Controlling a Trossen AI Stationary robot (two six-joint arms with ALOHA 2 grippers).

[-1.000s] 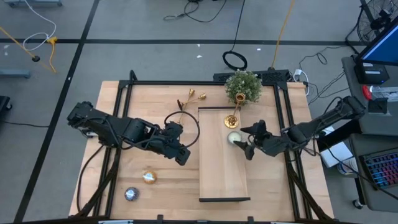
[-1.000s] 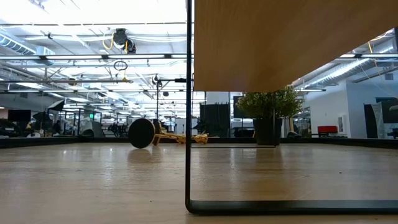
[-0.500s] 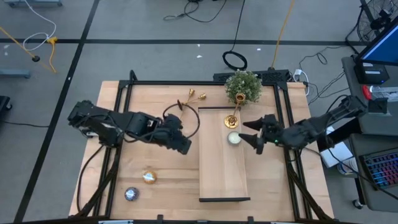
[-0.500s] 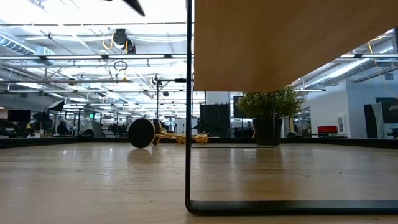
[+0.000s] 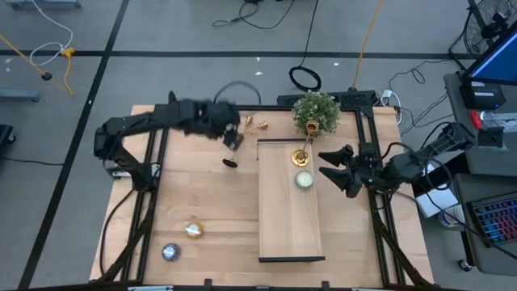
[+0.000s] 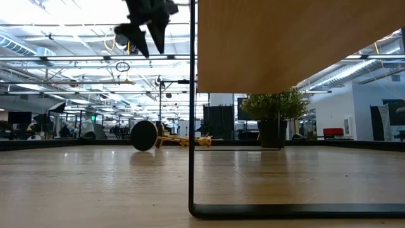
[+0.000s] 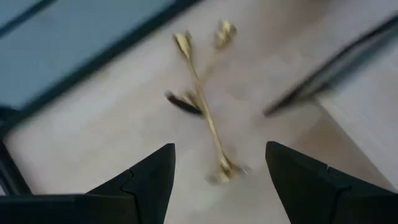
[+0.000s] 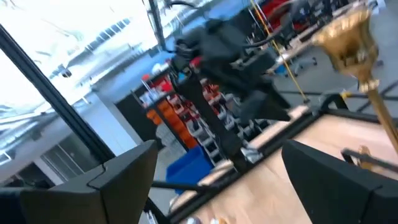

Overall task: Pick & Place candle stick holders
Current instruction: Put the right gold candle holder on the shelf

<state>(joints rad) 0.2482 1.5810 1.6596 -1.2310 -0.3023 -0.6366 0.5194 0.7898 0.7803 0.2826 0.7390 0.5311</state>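
Left pincer [image 5: 232, 137] up over the tabletop [image 5: 202, 202] in the upper middle of the high view, fingers [image 7: 140, 180] spread apart with nothing between them, just left of the two fallen candle stick holders. Same pincer [image 6: 145, 28] at the top of the low view, hanging well above the wood. Two fallen candle stick holders [image 5: 249, 126] lying on their sides near the tabletop's back edge, crossed or touching; in the left wrist view, blurred, one long gold stem [image 7: 202, 112] running slantwise with a second small gold cup [image 7: 225, 30] close by its upper end. Third candle stick holder [image 5: 301, 156] standing upright at the back end of the raised wooden shelf [image 5: 289, 226] in the middle right of the high view, just in front of the potted plant [image 5: 315, 113]. Pale round tealight [image 5: 304, 179] on the shelf just below that holder in the frame. Right pincer [image 5: 333, 168] at the shelf's right edge, beside the tealight, fingers [image 8: 124, 180] wide and empty; gold cup of the upright holder [image 8: 348, 37] in the upper right of its wrist view. Two more tealight discs, one gold [image 5: 194, 230] and one silver [image 5: 170, 252], on the bare wood in the lower left of the high view, well apart from both arms. In the low view, fallen gold stems [image 6: 183, 140] far back beside a dark round base [image 6: 143, 135].
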